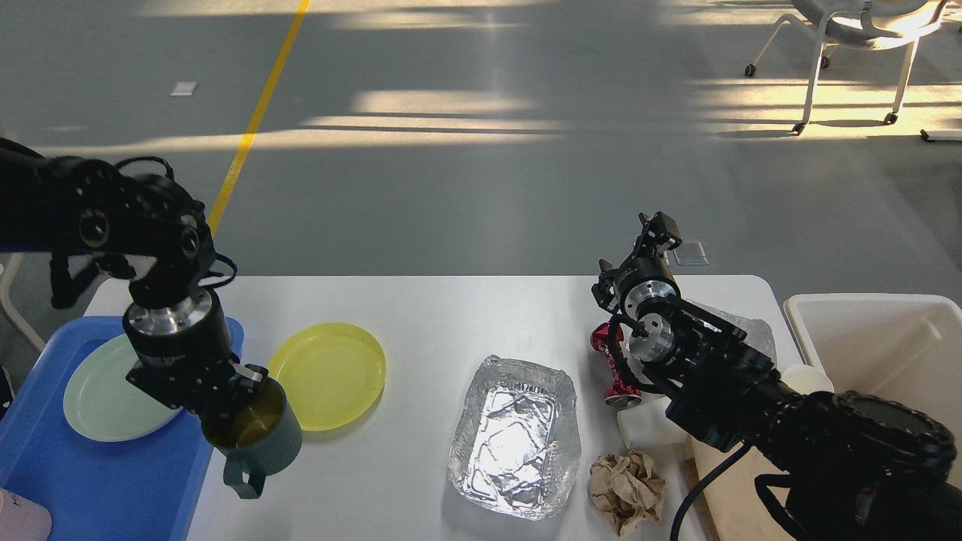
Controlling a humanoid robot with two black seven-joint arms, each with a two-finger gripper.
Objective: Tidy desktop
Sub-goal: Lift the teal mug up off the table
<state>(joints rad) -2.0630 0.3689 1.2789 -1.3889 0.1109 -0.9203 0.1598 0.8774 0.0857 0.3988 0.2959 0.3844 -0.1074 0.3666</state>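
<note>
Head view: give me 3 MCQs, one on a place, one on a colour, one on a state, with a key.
1. Where does the pale green plate lie?
A. in the blue tray
B. in the white bin
C. on the foil container

2. What colour is the plate resting on the desktop?
A. red
B. yellow
C. black

3. What is the left gripper doing?
A. hanging open and empty
B. shut on the mug at its rim
C. pressing the crumpled paper

Key: 1 A, the blue tray floor surrounds the plate; 2 B, the disc is clearly yellow; 3 B, the fingers pinch the mug's rim.
</note>
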